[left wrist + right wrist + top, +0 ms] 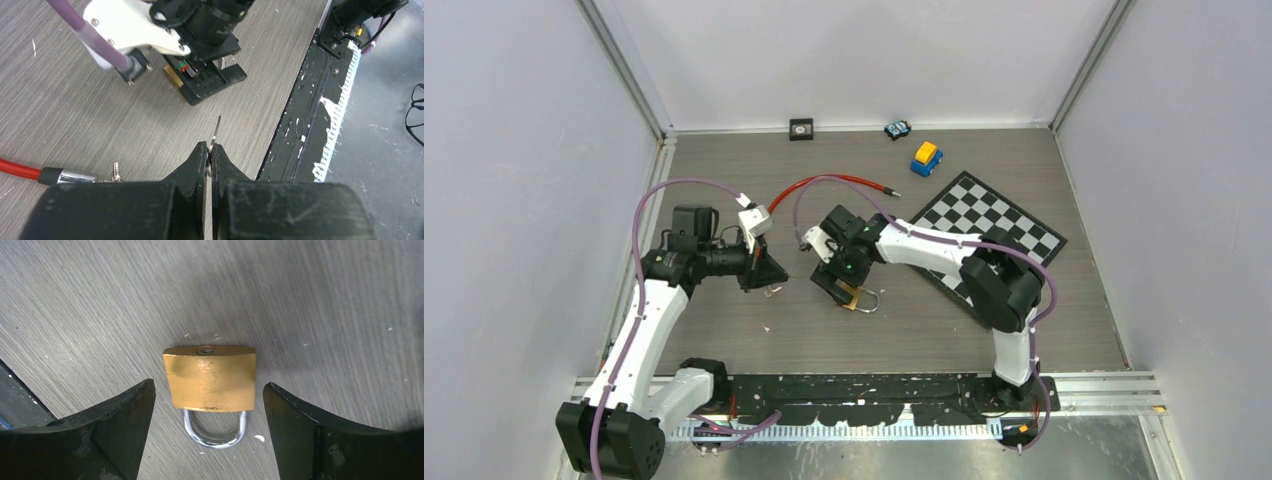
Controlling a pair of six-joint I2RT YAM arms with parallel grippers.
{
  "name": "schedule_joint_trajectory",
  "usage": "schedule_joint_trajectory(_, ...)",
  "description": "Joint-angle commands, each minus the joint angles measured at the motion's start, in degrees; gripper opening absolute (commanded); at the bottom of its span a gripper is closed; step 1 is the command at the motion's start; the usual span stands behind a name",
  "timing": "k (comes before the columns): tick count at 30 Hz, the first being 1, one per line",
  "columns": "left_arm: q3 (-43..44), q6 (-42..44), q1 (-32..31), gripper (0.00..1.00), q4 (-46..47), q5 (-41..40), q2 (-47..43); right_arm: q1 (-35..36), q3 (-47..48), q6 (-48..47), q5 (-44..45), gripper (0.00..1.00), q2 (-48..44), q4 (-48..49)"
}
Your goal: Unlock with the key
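Checkered board, red hose, blue-yellow toy car, small black box near back wall.

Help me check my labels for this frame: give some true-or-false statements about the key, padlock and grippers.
1. The left gripper is shut on the key. True.
2. The right gripper is clamped on the padlock. False: its jaws stand open on either side, not touching it.
3. The key is inserted in the padlock. False: it is in the left gripper, apart from the padlock.
4. The padlock lies flat on the table. True.
5. The toy car stands off the chessboard. True.
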Motion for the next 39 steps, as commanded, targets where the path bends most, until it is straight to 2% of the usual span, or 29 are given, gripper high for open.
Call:
schedule_joint_trajectory(1, 1.84, -0.69, 0.36, 0.0, 0.22, 1.75, -0.75, 1.42, -1.55, -0.34, 2.07, 0.85, -0.83, 2.69)
schedule_joint_trajectory(23, 1.66, -1.1, 0.32, 0.0, 0.76, 1.68, -1.14, 4.23, -6.18, 1.37, 8.53, 0.86, 3.3, 6.02)
schedule_joint_trajectory(25, 1.83, -1.15, 0.36, 0.0, 0.69, 1.54, -1.08, 4.49, -6.69, 1.35, 8.69, 0.8, 3.7, 6.04)
schedule_joint_trajectory(26, 1.9, -1.09, 0.36, 0.0, 0.65, 1.46, -1.1, 4.48, -6.87, 1.14, 8.66, 0.73, 3.73, 5.9)
schedule_joint_trajectory(31, 2.57, -1.31, 0.4, 0.0, 0.52, 0.54, -1.11, 3.62, -7.59, -1.13, 6.98, 0.28, 0.46, 4.76)
schedule_joint_trajectory(32, 2.67, -1.39, 0.47, 0.0, 0.62, 0.42, -0.99, 3.24, -7.37, -1.73, 6.63, 0.12, -0.95, 4.19)
schedule_joint_trajectory(34, 2.79, -1.59, 0.62, 0.0, 0.95, 0.18, -0.76, 2.74, -6.48, -3.38, 5.9, 0.02, -3.07, 2.88)
schedule_joint_trajectory(39, 3.53, -3.83, 1.42, 0.0, 2.49, -0.51, -0.14, 1.76, -3.34, -7.93, 5.67, 0.01, -8.74, 0.14)
